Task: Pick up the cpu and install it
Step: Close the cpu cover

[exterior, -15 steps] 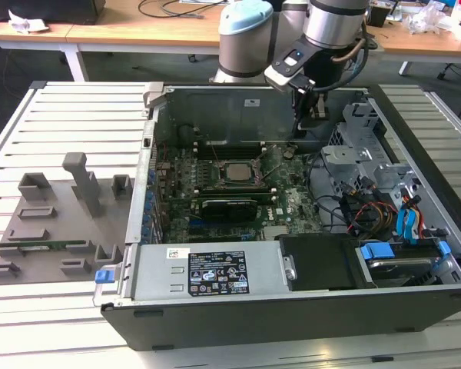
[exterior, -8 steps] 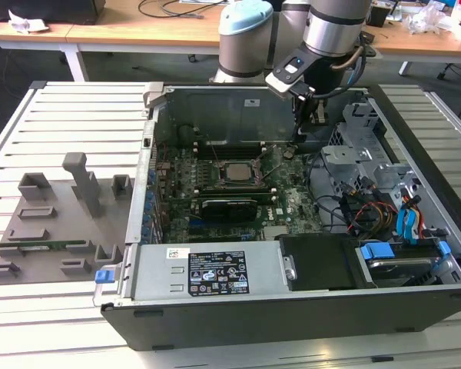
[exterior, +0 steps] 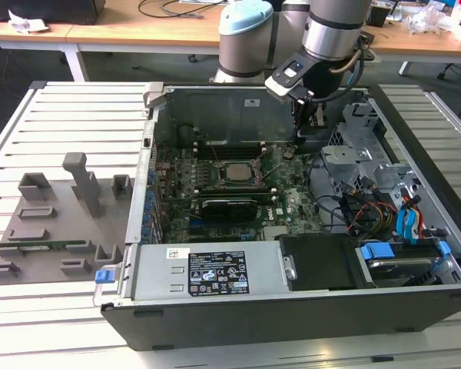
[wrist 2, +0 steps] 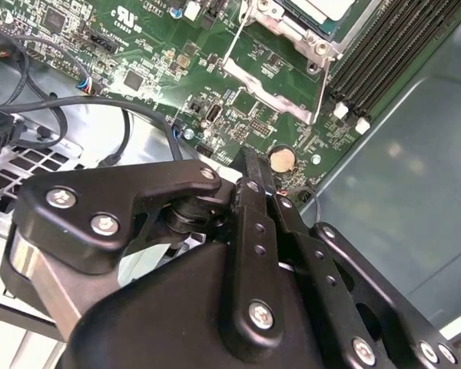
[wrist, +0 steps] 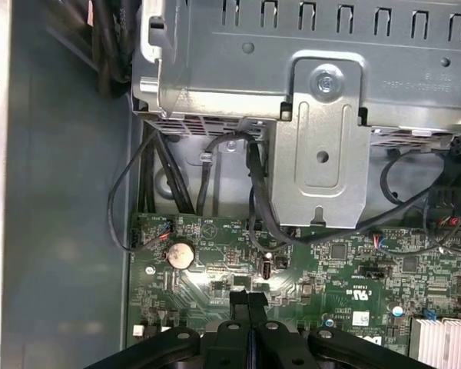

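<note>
1. Currently, the cpu [exterior: 234, 171] lies in its socket at the middle of the motherboard [exterior: 292, 204], silvery plate upward. Pick-up and placement are judged complete.
2. In the second wrist view, the socket's metal retention frame [wrist 2: 273, 81] appears swung open beside the cpu. Locking it down is judged outstanding.
3. The gripper [wrist: 248, 300] has its fingers pressed together with nothing between them. It hangs above the board's far end, toward the exterior view's right, near the coin cell [wrist: 180, 254] and well apart from the cpu.
4. Labelling: a white printed label [exterior: 215, 270] sits on the near metal housing, and a small sticker [exterior: 251, 101] is on the far case wall. Their print is too small to tell.
</note>
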`<state>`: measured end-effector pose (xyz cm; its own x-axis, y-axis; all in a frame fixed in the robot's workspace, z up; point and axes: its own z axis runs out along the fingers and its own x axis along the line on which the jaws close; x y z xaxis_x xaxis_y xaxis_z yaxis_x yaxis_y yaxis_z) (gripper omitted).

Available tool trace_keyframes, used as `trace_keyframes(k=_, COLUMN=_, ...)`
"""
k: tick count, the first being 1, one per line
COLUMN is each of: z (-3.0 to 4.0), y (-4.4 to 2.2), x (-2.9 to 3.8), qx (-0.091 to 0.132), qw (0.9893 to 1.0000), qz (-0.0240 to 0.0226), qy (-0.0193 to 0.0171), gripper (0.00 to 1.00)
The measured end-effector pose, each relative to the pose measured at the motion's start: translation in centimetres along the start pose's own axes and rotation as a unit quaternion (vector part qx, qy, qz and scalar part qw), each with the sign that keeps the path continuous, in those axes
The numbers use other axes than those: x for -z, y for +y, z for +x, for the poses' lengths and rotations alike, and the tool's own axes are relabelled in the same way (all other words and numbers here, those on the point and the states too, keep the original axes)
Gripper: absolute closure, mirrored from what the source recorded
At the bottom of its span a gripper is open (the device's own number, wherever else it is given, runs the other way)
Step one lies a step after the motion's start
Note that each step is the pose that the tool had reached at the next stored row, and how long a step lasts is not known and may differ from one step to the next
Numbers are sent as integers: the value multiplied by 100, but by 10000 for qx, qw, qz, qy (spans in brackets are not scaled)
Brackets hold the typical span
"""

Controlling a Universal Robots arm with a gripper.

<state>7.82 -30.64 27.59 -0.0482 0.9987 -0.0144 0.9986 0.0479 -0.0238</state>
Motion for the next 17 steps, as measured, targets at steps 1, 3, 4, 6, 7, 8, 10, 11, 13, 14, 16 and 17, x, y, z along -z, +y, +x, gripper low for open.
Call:
trace_keyframes(k=1, z=0, y=0, x=-10, qx=0, qw=10000, qz=0, qy=0, gripper=89)
trace_keyframes(k=3, z=0, y=1, x=-24, qx=0, qw=10000, qz=0, qy=0, gripper=89)
trace_keyframes(k=4, z=0, y=1, x=-41, qx=0, qw=10000, qz=0, qy=0, gripper=89)
trace_keyframes(k=6, z=1, y=2, x=-66, qx=0, qw=10000, qz=0, qy=0, gripper=89)
trace_keyframes(k=7, z=1, y=2, x=-76, qx=0, qw=10000, qz=0, qy=0, gripper=89)
trace_keyframes(k=8, z=1, y=2, x=-91, qx=0, qw=10000, qz=0, qy=0, gripper=89)
trace_keyframes(k=10, z=2, y=3, x=-116, qx=0, qw=10000, qz=0, qy=0, gripper=89)
trace_keyframes(k=11, z=2, y=3, x=-122, qx=0, qw=10000, qz=0, qy=0, gripper=89)
trace_keyframes(k=13, z=2, y=3, x=-142, qx=0, qw=10000, qz=0, qy=0, gripper=89)
trace_keyframes(k=14, z=2, y=4, x=-153, qx=0, qw=10000, qz=0, qy=0, gripper=89)
trace_keyframes(k=16, z=2, y=4, x=-164, qx=0, qw=10000, qz=0, qy=0, gripper=89)
trace_keyframes(k=17, z=2, y=4, x=-176, qx=0, qw=10000, qz=0, qy=0, gripper=89)
